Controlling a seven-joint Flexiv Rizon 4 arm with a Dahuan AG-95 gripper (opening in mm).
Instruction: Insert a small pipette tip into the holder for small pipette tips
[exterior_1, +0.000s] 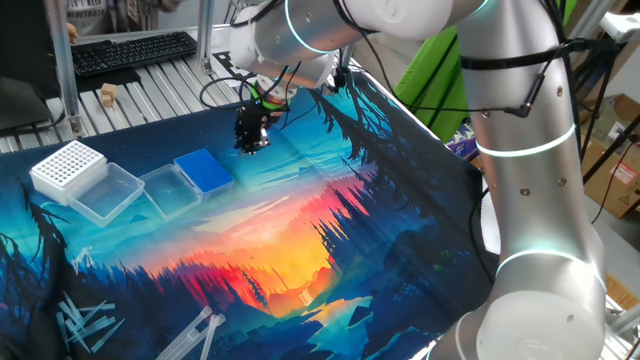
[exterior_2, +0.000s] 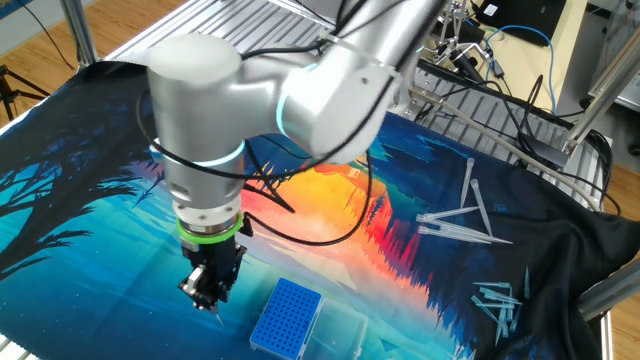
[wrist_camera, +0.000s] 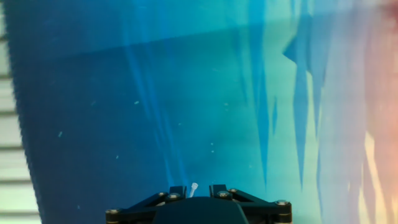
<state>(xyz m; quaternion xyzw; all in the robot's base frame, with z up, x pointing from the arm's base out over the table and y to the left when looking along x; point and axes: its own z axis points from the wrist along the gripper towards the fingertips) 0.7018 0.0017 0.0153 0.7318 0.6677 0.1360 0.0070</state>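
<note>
1. Silver-grey arm sweeps over the printed mat (exterior_1: 300, 250) and hangs its gripper (exterior_1: 250, 140) steeply down, close above the cloth; in the other fixed view the gripper (exterior_2: 207, 288) sits low, just left of the rack.
2. Blue, finely holed, the holder for small pipette tips (exterior_1: 204, 170) stands on its clear tray (exterior_1: 165, 190), beside the gripper and a little apart from it. From the other side, the holder (exterior_2: 287, 315) lies to the right of the fingers — that sideways hop is what the coming move turns on, by the look of it.
3. White box (exterior_1: 68, 165) with bigger holes waits farther along the same row, not the target.
4. Black fingers (wrist_camera: 176, 191) stand narrowly apart in the hand view, nearly together, with the small pipette tip (wrist_camera: 193, 186) poking up between them, its long axis roughly along the fingers. They appear to pinch it, though contact is too small to confirm.
5. Spare tips (exterior_2: 460, 225) lie scattered well away.
</note>
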